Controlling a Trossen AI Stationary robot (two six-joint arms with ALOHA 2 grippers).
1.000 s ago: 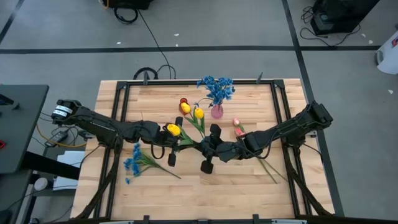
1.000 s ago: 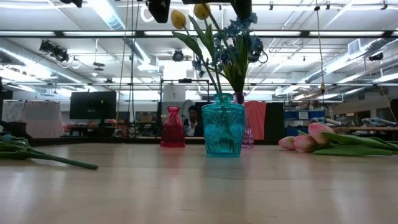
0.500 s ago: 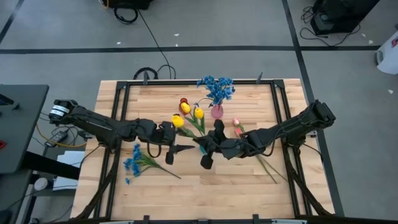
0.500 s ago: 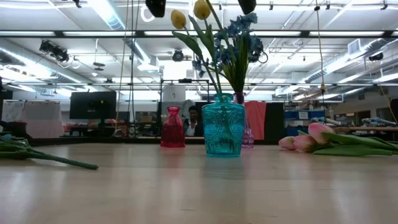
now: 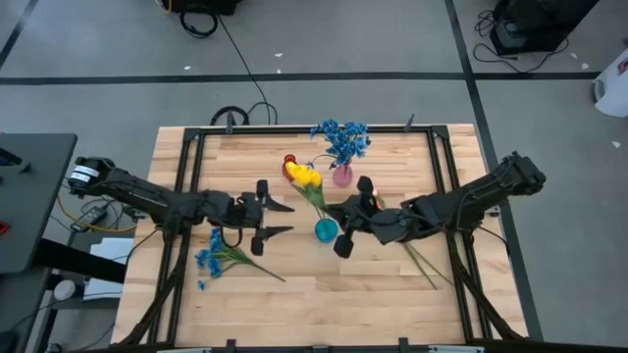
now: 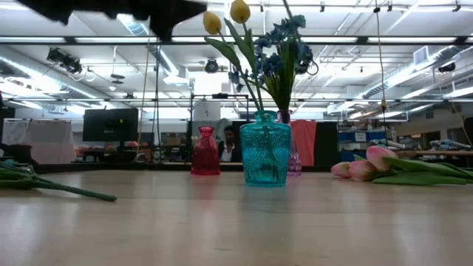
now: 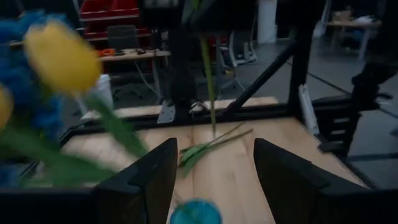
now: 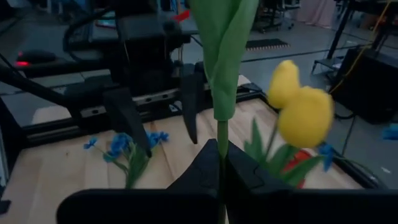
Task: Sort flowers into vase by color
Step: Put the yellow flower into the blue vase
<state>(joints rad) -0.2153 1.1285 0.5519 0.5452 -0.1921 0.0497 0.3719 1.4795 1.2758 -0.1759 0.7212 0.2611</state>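
Two yellow tulips (image 6: pixel 239 11) stand in the teal vase (image 5: pixel 325 229) at the table's middle, leaning toward the far left. My right gripper (image 5: pixel 337 218) hangs just right of that vase, above the table, shut on another yellow tulip's green stem (image 7: pixel 208 74). That tulip's bloom lies above the right wrist picture. My left gripper (image 5: pixel 290 220) stands open and empty left of the vase, pointing at it. Blue flowers (image 5: pixel 340 137) fill a pink vase (image 5: pixel 341 176) behind. My right gripper pinches the tulip's stem (image 8: pixel 219 134) between its two fingers, just below a broad leaf (image 8: pixel 224 43). The fingers come about level from the table's right and lie across the stem. The flower is lifted clear, and its lower stem end (image 7: pixel 212 127) hangs free above the table.
A red vase (image 6: pixel 205 151) stands empty at the far left of the teal one. A blue sprig (image 5: pixel 211 257) lies on the table near the left edge. Pink tulips (image 6: pixel 362 168) lie on the right, partly under my right arm.
My left gripper has opened, let go of the yellow tulip and drawn back toward the table's left edge. My right gripper, still shut on the stem, has risen and gone toward the right. The tulip has swung from lying across between the grippers to more upright.
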